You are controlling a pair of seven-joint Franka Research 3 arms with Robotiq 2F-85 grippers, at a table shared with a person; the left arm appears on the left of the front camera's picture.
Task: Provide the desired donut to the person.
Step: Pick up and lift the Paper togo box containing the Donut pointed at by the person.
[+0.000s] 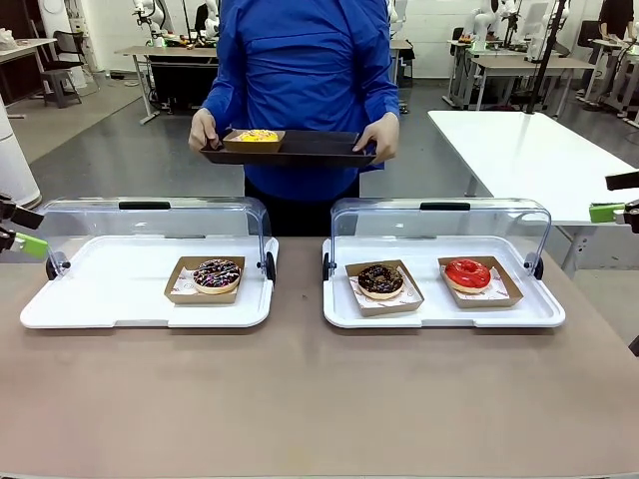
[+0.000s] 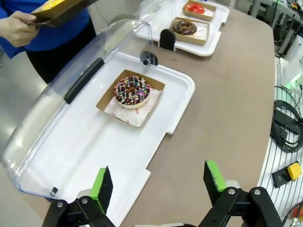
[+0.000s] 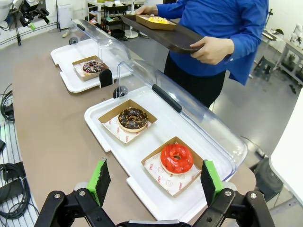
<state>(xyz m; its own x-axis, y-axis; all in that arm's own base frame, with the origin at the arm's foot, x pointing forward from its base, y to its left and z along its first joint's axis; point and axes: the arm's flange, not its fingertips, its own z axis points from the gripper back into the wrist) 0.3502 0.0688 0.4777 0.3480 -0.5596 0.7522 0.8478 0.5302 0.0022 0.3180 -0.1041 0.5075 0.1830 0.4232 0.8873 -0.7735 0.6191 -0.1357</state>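
Note:
The person [image 1: 300, 70] stands at the far side, both hands on a dark serving tray [image 1: 324, 148] that carries a yellow donut [image 1: 258, 135] in a cardboard boat. A sprinkled chocolate donut [image 1: 217, 274] lies on the left white tray [image 1: 110, 299]. On the right white tray [image 1: 429, 317] a chocolate donut [image 1: 380, 279] sits beside a red glazed donut [image 1: 467, 272]. My left gripper [image 2: 157, 179] hovers open over the left tray's near corner, at the table's left edge [image 1: 22, 230]. My right gripper [image 3: 155, 182] is open well to the right of the red donut [image 3: 176, 157], at the right edge [image 1: 614, 197].
Both white trays have clear hinged lids [image 1: 150, 215] [image 1: 439, 220] standing open along their far sides. The brown tabletop [image 1: 319, 399] in front of the trays is bare. A white table [image 1: 519, 150] stands behind on the right. Cables [image 2: 286, 127] lie past the table's edge.

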